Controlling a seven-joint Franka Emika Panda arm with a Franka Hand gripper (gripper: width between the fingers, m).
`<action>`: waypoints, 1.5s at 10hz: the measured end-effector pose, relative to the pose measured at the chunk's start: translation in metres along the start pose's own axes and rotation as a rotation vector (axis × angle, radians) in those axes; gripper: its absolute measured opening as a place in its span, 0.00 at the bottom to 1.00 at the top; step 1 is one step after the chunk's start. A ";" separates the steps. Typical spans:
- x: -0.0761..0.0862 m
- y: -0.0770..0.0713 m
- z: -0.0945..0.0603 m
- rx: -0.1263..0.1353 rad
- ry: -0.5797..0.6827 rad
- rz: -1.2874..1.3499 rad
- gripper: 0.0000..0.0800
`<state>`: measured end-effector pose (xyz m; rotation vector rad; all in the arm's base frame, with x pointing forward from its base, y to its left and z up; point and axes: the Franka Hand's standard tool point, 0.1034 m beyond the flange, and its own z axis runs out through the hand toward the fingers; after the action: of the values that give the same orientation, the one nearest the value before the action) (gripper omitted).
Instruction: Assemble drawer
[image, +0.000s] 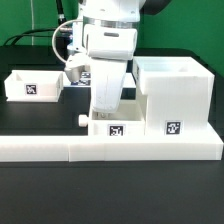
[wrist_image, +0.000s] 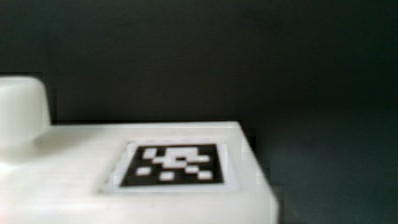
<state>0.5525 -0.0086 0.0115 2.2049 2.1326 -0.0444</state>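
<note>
Arm stands upright, wrist pointing straight down, gripper low over the knobbed tray beside the housing; whether its fingers clasp anything cannot be told.

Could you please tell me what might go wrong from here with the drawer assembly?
1. The hand sits low over the knobbed tray and whether its fingers clasp anything cannot be told; the tray could slip or tilt if lifted without a firm grip.
2. That tray lies close to the housing and the low wall, so pushing it might jam it against either.
</note>
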 end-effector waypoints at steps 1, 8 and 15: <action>0.000 0.000 0.000 -0.004 -0.004 -0.011 0.05; -0.003 -0.002 -0.001 0.052 -0.038 -0.020 0.06; 0.009 -0.002 -0.001 0.039 -0.028 -0.034 0.06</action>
<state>0.5511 0.0005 0.0118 2.1760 2.1724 -0.1196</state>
